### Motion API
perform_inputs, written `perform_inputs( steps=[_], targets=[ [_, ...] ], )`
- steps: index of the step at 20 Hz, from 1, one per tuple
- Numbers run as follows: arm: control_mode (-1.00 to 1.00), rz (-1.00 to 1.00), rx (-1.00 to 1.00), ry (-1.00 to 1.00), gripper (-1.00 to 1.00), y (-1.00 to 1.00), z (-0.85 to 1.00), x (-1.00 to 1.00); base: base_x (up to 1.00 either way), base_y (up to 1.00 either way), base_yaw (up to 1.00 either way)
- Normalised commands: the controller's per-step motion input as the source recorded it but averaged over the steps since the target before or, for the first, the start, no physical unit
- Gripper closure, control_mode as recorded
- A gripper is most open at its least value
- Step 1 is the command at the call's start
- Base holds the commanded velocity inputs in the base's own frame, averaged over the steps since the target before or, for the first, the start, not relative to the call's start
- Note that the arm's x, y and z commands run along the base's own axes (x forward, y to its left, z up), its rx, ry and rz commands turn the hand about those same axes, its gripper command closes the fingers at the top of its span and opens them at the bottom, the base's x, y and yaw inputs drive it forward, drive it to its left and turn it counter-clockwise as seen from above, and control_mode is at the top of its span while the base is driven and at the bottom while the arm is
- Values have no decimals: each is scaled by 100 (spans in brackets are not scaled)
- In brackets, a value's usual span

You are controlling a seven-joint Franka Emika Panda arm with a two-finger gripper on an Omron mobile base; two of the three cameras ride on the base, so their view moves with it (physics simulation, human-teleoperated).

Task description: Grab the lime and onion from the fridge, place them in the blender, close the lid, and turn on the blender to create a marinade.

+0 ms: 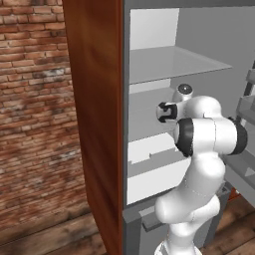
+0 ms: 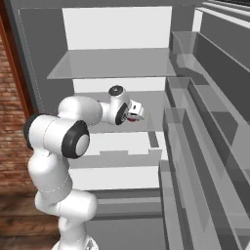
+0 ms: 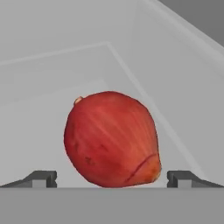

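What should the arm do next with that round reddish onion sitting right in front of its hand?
Probably close the end effector on the round reddish onion. In the hand view its two dark fingertips stand wide open, one on each side of the onion, which rests on the pale fridge shelf. It may need to ease slightly forward first.

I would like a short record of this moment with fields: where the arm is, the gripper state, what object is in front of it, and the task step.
arm position: reaching into the open fridge, at its middle shelf
gripper: open, fingertips wide apart on either side of the onion
object in front: the onion, reddish, resting on the pale shelf, close to the hand camera
contact: cannot tell whether the fingers touch it; not gripped yet
task step: about to grasp the onion, judging by the open jaws around it
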Motion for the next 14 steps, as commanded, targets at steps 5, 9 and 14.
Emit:
perform_inputs(
  steps=[5,9,14],
  targets=[
    [-100,0,2,4,-100,-15,-7,30,0,0,0],
    [-100,0,2,3,-100,-3,-10,28,0,0,0],
    [-100,0,1,3,-100,0,-21,15,0,0,0]
  ],
)
